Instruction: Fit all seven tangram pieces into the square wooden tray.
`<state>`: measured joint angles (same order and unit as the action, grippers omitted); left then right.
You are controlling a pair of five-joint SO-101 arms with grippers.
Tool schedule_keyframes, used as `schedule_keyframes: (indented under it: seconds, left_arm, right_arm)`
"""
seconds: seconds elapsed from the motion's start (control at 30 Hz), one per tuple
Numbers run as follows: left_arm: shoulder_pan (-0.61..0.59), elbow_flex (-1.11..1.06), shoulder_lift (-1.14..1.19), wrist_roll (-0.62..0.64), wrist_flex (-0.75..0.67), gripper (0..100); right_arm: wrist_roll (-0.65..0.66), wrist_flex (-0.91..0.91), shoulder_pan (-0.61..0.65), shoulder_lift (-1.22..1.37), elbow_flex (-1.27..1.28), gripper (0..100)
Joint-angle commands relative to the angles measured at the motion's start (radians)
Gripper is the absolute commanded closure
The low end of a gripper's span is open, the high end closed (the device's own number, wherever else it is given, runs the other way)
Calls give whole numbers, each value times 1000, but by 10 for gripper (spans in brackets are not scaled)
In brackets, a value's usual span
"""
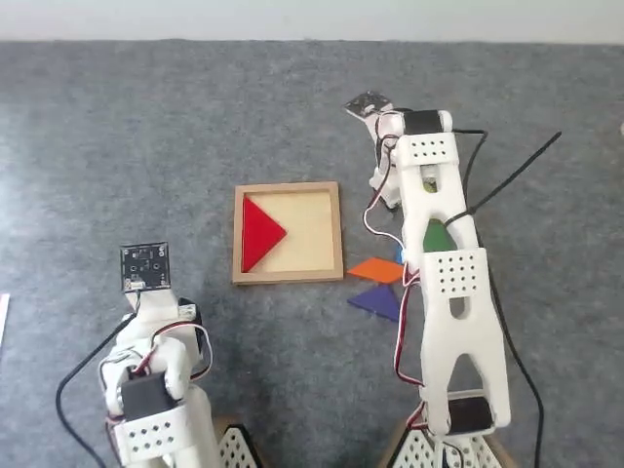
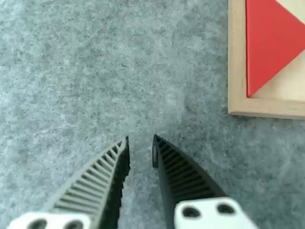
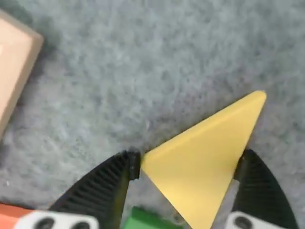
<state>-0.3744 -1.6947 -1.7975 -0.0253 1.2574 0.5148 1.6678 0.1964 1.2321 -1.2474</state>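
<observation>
The square wooden tray [image 1: 288, 186] lies mid-table with a red triangle [image 1: 258, 232] in its left half. Just right of it sit an orange piece [image 1: 375, 269], a purple piece [image 1: 378, 301], a sliver of blue [image 1: 398, 255] and a green piece [image 1: 436, 236], partly under the right arm. My right gripper [image 3: 188, 162] is down on the carpet, its two black fingers touching opposite sides of a yellow triangle [image 3: 205, 162]. My left gripper [image 2: 140, 140] hovers over bare carpet near the tray's corner [image 2: 236, 57], slightly open with nothing in it.
The right arm [image 1: 448, 273] stretches over the loose pieces and hides part of them. The left arm [image 1: 156, 380] is folded at the front left. Grey carpet covers the whole table, with open room left of and behind the tray.
</observation>
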Motion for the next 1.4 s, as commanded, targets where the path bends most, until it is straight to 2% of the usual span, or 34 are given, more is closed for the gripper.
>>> schedule_keyframes:
  seconds: [0.0, 0.27, 0.47, 0.9, 1.37]
  left_arm:
    - [-8, 12, -18, -2, 3, 920]
    - [-8, 12, -18, -2, 3, 920]
    - [-8, 12, -18, -2, 3, 920]
    - [-8, 12, -18, -2, 3, 920]
    - [-8, 12, -18, -2, 3, 920]
  right_arm:
    - [28, -5, 15, 2, -40, 679]
    - [41, 15, 27, 10, -43, 682]
    - [44, 15, 28, 12, -40, 788]
    - [44, 59, 22, -1, -44, 761]
    - [44, 116, 44, -151, -44, 761]
